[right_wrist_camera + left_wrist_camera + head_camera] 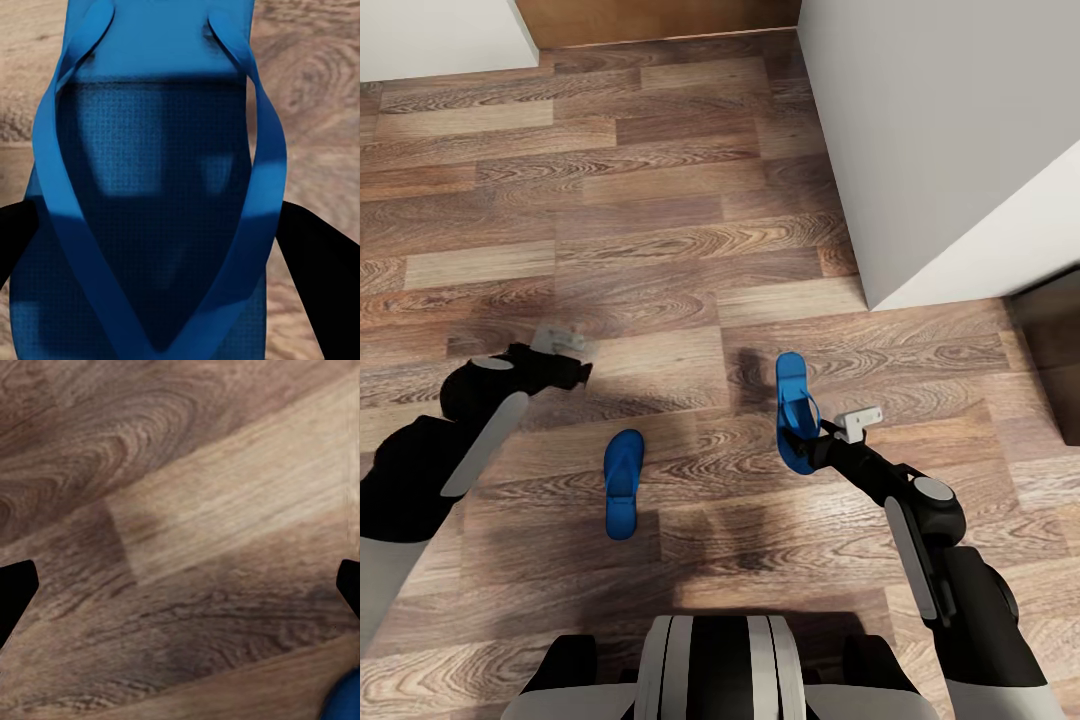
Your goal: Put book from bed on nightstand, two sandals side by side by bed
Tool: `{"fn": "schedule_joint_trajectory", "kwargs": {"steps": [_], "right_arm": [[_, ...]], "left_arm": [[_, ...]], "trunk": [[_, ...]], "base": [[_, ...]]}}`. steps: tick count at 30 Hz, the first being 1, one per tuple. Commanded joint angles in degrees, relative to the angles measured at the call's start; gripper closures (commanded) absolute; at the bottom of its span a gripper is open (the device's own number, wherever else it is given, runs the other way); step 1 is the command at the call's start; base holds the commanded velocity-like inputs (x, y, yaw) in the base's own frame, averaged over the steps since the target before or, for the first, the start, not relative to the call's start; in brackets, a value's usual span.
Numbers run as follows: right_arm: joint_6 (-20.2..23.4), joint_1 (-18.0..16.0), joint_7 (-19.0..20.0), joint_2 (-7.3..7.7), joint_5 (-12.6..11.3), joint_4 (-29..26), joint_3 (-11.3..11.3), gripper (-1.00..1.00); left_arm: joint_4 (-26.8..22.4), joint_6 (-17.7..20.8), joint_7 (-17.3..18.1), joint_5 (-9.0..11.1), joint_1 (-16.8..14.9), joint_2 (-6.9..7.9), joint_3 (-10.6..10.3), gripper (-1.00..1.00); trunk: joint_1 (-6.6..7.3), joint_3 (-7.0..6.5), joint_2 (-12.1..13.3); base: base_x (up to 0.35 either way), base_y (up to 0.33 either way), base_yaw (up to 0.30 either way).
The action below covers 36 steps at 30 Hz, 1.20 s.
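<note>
On the wood floor, one sandal lies flat, just in front of my base. To its right, my right gripper is closed on the other sandal, which seems lifted off the floor. My left gripper hangs over bare planks left of the flat sandal, its fingers spread wide.

One sandal lies flat on the floor, left of centre and near the robot's base. The other sandal sits right of it and a little farther off — held at the right gripper, between its fingers. The left gripper hangs over bare floor, left of both sandals. A wall stands far right — another far left.
</note>
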<state>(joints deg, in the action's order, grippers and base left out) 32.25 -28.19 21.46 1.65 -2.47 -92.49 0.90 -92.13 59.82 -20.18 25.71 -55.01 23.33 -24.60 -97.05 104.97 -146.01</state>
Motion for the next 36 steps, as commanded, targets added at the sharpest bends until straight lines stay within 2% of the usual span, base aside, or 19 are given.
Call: {"fn": "schedule_joint_trajectory", "kwargs": {"steps": [1,6,10,14,15,18,19,23,24,28,32,36], "right_arm": [[0.36,-0.02,-0.01,0.03,-0.25,-0.06,0.03,1.0],[0.4,0.0,-0.01,0.02,-0.25,-0.06,0.05,1.0],[0.41,0.03,-0.01,0.02,-0.25,-0.06,0.07,1.0],[0.41,0.05,-0.01,0.02,-0.25,-0.06,0.07,1.0],[0.39,0.06,-0.01,0.02,-0.25,-0.06,0.09,1.0],[0.38,0.06,-0.01,0.02,-0.25,-0.06,0.12,1.0],[0.37,0.06,-0.01,0.02,-0.25,-0.06,0.13,1.0],[0.37,0.07,-0.01,0.02,-0.25,-0.06,0.14,1.0],[0.4,0.07,-0.01,0.02,-0.25,-0.06,0.15,1.0],[0.38,0.07,-0.01,0.02,-0.25,-0.06,0.17,1.0],[0.37,0.07,-0.01,0.02,-0.25,-0.06,0.21,1.0],[0.36,0.07,-0.01,0.02,-0.25,-0.06,0.23,1.0]], "left_arm": [[-0.05,0.13,0.16,0.56,-0.53,0.01,-0.12,-1.0],[-0.06,-0.52,3.27,0.43,-2.11,-0.08,-0.1,-1.0],[-0.07,-3.09,4.74,0.48,-2.72,0.09,-0.37,-1.0],[-0.07,-3.64,5.03,0.44,-2.9,0.44,-1.86,-1.0],[-0.07,-4.2,5.12,0.29,-2.83,1.02,-3.65,-1.0],[-0.07,-6.61,5.35,0.16,-2.62,1.96,-5.43,-1.0],[-0.07,-9.18,6.15,0.15,-2.54,2.41,-6.14,-1.0],[-0.07,-12.98,11.28,0.08,-2.93,4.11,-6.96,-1.0],[-0.07,-14.35,17.13,-0.96,-3.57,6.77,-7.77,-1.0],[-0.07,-15.13,23.78,-4.43,-5.96,10.21,-10.89,-1.0],[-0.04,-15.92,27.83,-6.62,-8.7,11.84,-14.0,-1.0],[0.33,-17.83,29.85,-8.25,-9.63,12.31,-15.26,-1.0]], "trunk": [[0.01,0.03,-0.01],[0.01,0.03,-0.01],[0.01,0.03,-0.01],[0.01,0.03,-0.01],[0.01,0.03,-0.01],[0.01,0.03,-0.01],[0.01,0.03,-0.01],[0.01,0.03,-0.01],[0.01,0.03,-0.01],[0.01,0.03,-0.01],[0.01,0.03,-0.01],[0.01,0.03,-0.01]], "base": [[0.0,0.0,0.0],[0.0,0.0,0.0],[0.0,0.0,0.0],[0.0,0.0,0.0],[0.0,0.0,0.0],[0.0,0.0,0.0],[0.0,0.0,0.0],[0.0,0.0,0.0],[0.0,0.0,0.0],[0.0,0.0,0.0],[0.0,0.0,0.0],[0.0,0.0,0.0]]}}
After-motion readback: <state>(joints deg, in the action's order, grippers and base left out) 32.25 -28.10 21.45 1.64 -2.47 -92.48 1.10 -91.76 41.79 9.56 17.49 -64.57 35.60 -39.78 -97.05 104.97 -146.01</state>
